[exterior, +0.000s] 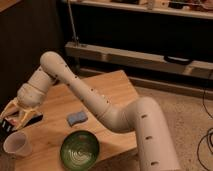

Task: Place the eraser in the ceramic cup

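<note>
The robot's gripper hangs high over the left end of the light brown wooden table. It looks clamped on the small, nearly black, block-shaped eraser, which sticks out from its right side. The small plain white round ceramic cup stands just below the gripper in the camera view, near the table's front left corner. The eraser is not in the cup yet. It is well above the cup and to the right of it.

Here is what could go wrong. The cup has a small mouth, so if the gripper lets go while the eraser is off to the side, the eraser may hit the rim and bounce onto the table or the floor. The cup is light and close to the edge, so a bump from the gripper could tip it or push it off. The eraser also sticks out sideways, so it could catch on the rim. The blue-grey spongy pad and the round green bowl with pale swirls sit to the right, out of the way.
</note>
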Robot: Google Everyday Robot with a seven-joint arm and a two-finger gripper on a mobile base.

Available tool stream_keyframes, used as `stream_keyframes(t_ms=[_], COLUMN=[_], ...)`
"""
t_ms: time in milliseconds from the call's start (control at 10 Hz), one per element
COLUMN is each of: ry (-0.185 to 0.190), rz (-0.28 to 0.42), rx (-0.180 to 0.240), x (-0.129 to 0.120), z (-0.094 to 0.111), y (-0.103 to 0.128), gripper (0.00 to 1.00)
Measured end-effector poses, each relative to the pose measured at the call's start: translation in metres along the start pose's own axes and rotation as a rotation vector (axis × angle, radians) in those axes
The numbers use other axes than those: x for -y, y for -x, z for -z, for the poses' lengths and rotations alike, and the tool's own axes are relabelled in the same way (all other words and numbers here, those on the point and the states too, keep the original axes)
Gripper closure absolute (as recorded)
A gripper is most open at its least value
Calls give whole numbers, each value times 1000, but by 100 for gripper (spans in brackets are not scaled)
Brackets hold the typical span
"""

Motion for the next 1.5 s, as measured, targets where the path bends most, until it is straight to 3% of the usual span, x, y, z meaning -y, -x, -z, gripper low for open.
stream_keyframes(t_ms=[500, 700, 1500], ry=[-27, -13, -25], rz=[-10, -7, 5], rx=[-33, -33, -43], x=[-9, -9, -12], z=[-6, -4, -6], y=[4, 4, 0], gripper=[100, 100, 100])
